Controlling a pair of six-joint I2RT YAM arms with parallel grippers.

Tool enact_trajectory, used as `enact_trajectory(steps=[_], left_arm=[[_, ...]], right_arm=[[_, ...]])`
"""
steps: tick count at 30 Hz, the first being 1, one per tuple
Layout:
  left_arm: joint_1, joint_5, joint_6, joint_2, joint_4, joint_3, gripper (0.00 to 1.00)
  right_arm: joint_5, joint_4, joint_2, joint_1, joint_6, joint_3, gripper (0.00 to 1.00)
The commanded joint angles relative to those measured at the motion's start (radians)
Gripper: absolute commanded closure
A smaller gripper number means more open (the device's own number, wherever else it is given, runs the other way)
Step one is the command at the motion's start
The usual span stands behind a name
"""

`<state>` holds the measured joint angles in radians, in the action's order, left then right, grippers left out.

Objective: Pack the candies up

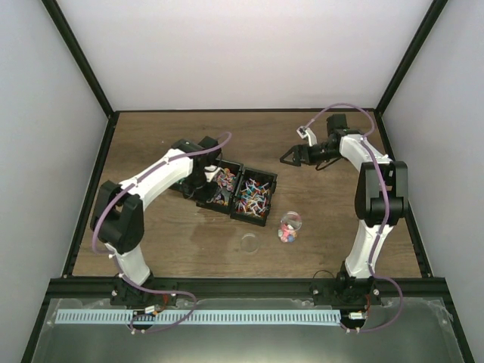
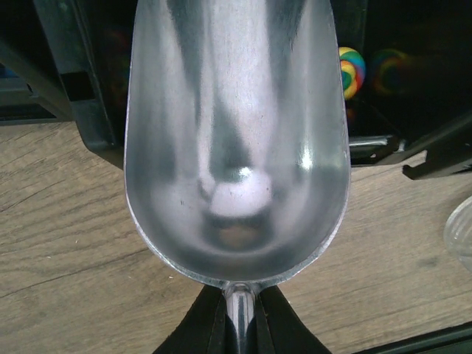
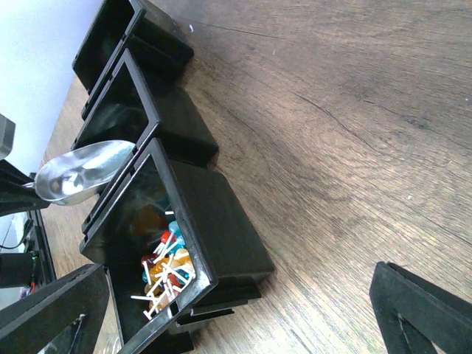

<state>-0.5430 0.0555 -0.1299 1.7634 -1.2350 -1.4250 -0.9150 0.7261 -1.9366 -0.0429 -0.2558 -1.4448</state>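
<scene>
The candies (image 1: 222, 184) are a multicoloured heap in the left black bin (image 1: 214, 203). Lollipops with white sticks (image 1: 253, 197) fill the right black bin (image 1: 266, 213); they also show in the right wrist view (image 3: 164, 267). My left gripper (image 1: 203, 175) is shut on the handle of the silver scoop (image 2: 236, 147), whose bowl is empty and sits at the bin's edge. The left wrist view shows the jaws (image 2: 240, 317) clamped on the handle. A small clear jar (image 1: 290, 227) holds a few candies. My right gripper (image 1: 290, 157) is open and empty, above the table behind the bins.
The jar's clear lid (image 1: 249, 242) lies on the wooden table in front of the bins. The right wrist view shows a row of black bins (image 3: 221, 228) and the scoop (image 3: 80, 172) at their far side. Walls enclose the table.
</scene>
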Motion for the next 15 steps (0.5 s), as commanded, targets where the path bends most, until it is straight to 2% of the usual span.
enact_trajectory(steps=[1,15], left_arm=[[0.011,-0.033,0.003,0.042,0.006,-0.026,0.96],[0.013,-0.1,-0.003,0.124,0.061,-0.091,0.96]], right_arm=[[0.01,0.016,-0.001,-0.006,-0.026,-0.057,0.0],[0.028,0.024,-0.003,-0.006,-0.037,-0.079,0.0]])
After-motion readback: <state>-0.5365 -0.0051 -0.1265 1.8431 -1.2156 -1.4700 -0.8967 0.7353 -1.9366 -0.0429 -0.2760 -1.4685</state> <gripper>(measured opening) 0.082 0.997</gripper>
